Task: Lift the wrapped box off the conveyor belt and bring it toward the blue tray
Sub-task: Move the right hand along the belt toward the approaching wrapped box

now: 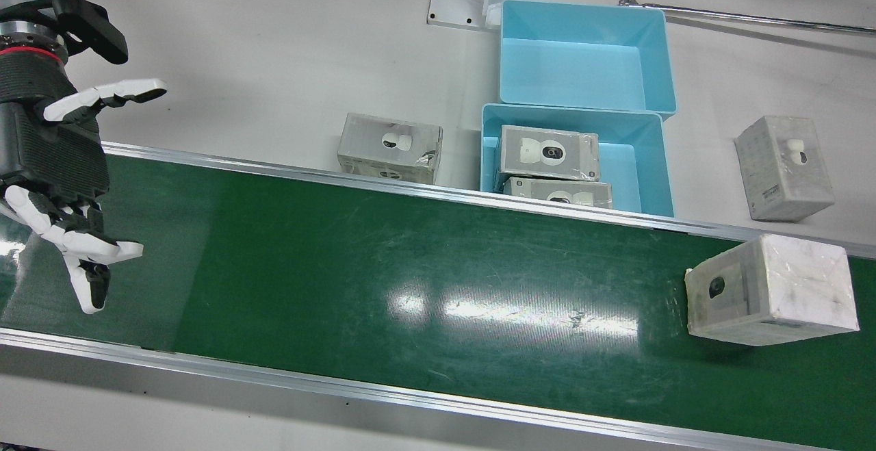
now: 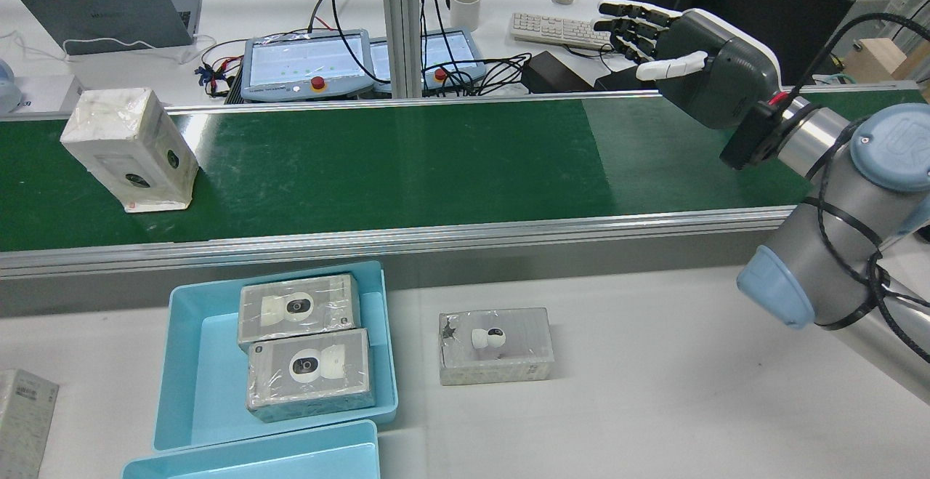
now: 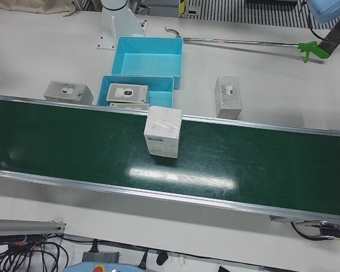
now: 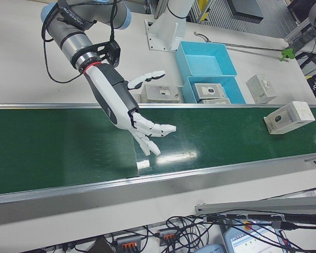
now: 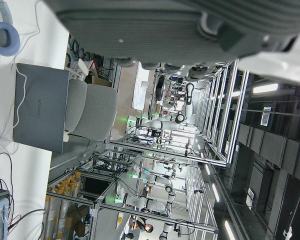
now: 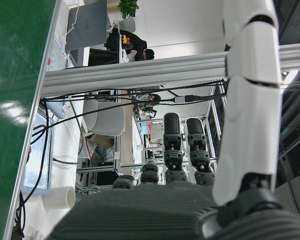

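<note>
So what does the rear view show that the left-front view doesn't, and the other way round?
Only the rear view shows the right hand, open above the belt, plus the laptop, mug and keyboard on the desk beyond. Only the left-front view shows the long reach tool with a green tip and the whole far tray. Both show the wrapped box standing on the green conveyor belt, and the blue tray holding two boxes.

Bright, even overhead light. White glare patches sit mid-way along the green conveyor belt (image 1: 479, 314), shadows stay soft, and the left hand (image 5: 190, 25) is blurred close up.
</note>
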